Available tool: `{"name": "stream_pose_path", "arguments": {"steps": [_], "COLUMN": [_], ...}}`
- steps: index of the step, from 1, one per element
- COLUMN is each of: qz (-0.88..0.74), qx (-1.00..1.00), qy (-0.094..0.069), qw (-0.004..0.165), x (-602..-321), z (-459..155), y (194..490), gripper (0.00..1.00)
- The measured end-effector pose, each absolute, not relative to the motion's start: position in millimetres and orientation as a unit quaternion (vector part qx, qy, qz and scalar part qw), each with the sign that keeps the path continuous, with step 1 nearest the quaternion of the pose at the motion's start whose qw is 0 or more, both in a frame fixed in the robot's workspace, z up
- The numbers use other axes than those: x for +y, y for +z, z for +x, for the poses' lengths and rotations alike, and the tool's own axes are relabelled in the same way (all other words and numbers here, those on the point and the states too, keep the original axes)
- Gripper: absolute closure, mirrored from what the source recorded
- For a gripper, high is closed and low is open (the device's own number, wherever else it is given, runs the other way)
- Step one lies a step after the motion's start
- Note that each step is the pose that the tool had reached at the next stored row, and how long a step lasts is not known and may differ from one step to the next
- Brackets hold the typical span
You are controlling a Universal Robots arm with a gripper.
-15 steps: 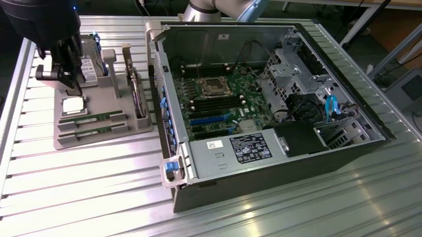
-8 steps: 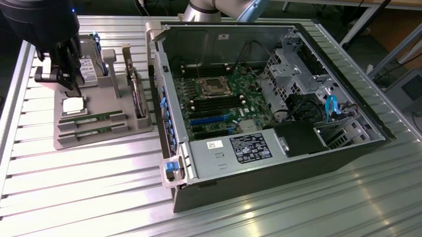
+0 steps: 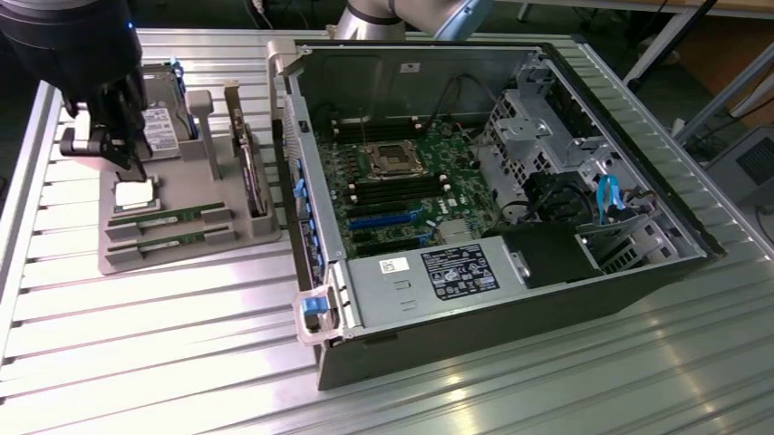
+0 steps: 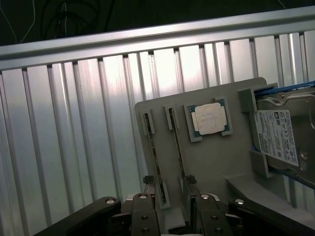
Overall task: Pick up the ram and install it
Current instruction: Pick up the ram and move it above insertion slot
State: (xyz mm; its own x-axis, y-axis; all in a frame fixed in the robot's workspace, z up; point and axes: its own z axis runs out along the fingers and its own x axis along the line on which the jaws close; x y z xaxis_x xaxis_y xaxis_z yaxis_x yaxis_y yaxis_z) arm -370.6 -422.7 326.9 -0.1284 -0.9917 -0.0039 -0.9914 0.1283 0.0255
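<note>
"Green and thin, that's the ram (image 3: 169, 216). It stands on its long edge in its slot on the grey tray (image 3: 181, 263), with a second stick (image 3: 169, 240) just beside it. Neither has been lifted."

"And the end effector (image 4: 168, 181)?"

"It hangs above the tray with its fingers spread and nothing between them. I'd call this the approach, with the pickup not yet made."

"What would the grab need?"

"My guess is a square descent, one finger on each side of the stick's thin edge, clear of its neighbour and the processor (image 3: 136, 192). The open computer case (image 3: 400, 63) sits well apart on the desk (image 3: 145, 353)."
</note>
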Motion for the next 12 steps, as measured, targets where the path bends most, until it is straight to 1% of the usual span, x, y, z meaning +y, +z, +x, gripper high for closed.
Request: {"name": "stream_pose_path", "arguments": {"steps": [12], "qz": [0.660], "qx": [-0.751], "qy": [-0.011], "qw": [0.007], "x": [-423.0], "z": [-373.8], "y": [319.2], "gripper": [0.64]}}
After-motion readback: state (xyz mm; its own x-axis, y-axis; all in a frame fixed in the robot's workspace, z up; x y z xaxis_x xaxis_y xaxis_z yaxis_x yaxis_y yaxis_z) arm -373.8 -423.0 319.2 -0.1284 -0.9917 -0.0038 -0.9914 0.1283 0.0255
